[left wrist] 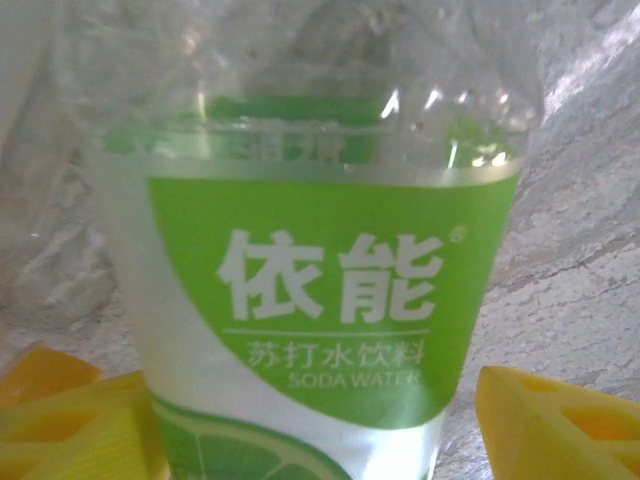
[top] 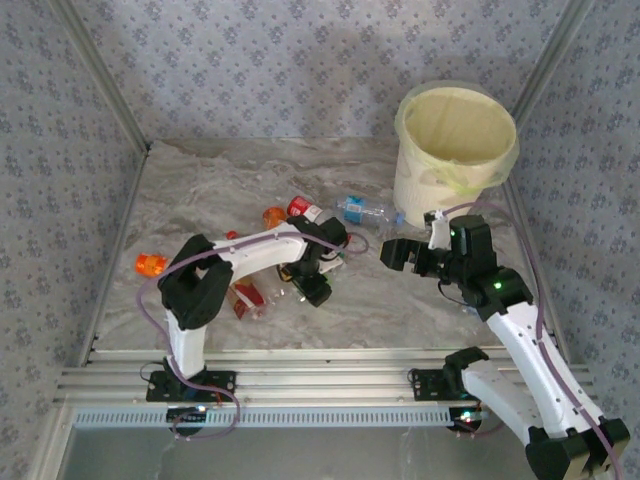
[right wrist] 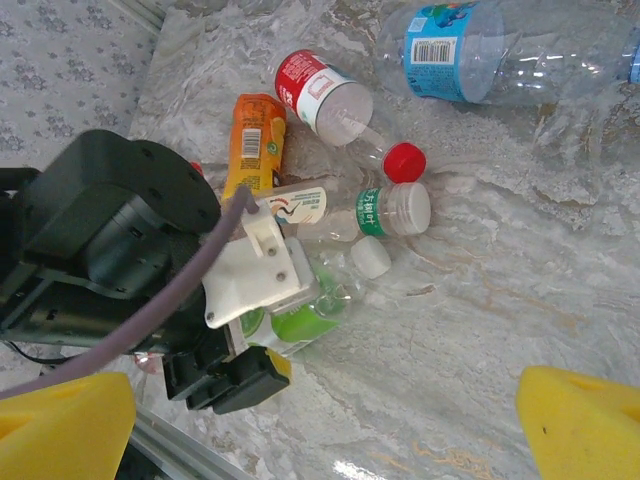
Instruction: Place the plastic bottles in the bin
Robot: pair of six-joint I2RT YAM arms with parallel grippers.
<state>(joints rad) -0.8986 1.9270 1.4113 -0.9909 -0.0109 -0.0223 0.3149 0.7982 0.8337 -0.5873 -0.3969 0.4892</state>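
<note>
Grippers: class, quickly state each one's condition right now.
Left gripper: open, straddling the soda water bottle.
Right gripper: open, empty.

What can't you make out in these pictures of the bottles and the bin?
- Left wrist view: the green-label bottle has its cap and base cut off by the frame edges. The left gripper does not grip it yet.
- Top view: the left arm covers part of the bottle pile.
- Top view: the bin hides its floor behind its near wall.

White arm links (top: 262, 247), black joints (top: 195, 285) — purple cables (right wrist: 170, 300), yellow fingertips (right wrist: 580, 420).
</note>
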